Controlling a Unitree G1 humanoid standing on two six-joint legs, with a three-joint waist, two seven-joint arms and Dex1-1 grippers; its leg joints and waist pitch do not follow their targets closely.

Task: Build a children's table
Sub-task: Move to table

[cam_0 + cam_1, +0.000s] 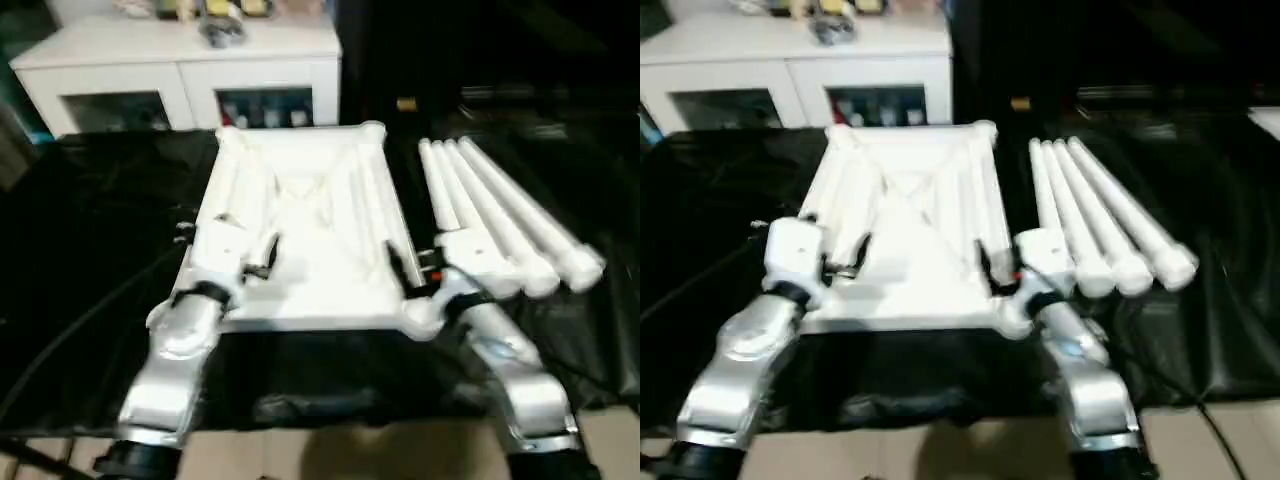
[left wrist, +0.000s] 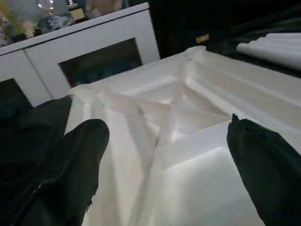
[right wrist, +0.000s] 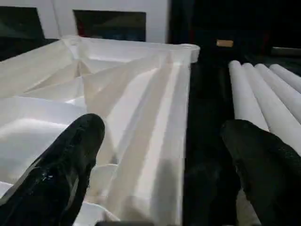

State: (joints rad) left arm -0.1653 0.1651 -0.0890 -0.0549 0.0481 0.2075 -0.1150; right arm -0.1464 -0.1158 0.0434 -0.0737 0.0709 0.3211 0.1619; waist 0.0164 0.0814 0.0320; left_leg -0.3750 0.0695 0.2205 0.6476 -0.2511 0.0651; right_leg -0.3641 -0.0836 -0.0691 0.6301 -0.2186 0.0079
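The children's table lies in parts on a black cloth. Its white tabletop (image 1: 300, 215) rests upside down, ribbed underside up, with a round socket (image 3: 189, 47) at its far right corner. The long white legs (image 1: 500, 215) lie side by side just right of it, flared ends nearest me. My left gripper (image 1: 225, 242) hovers open over the tabletop's near left part, its black fingers (image 2: 70, 165) wide apart above the ribs. My right gripper (image 1: 422, 258) is open at the near right edge, one finger (image 3: 70, 155) over the tabletop and the other toward the legs.
A white cabinet (image 1: 180, 70) with glass doors stands behind the tabletop, small items on top. The black cloth (image 1: 90, 260) covers the work surface left and right. A strip of pale floor (image 1: 330, 455) shows at the near edge between my forearms.
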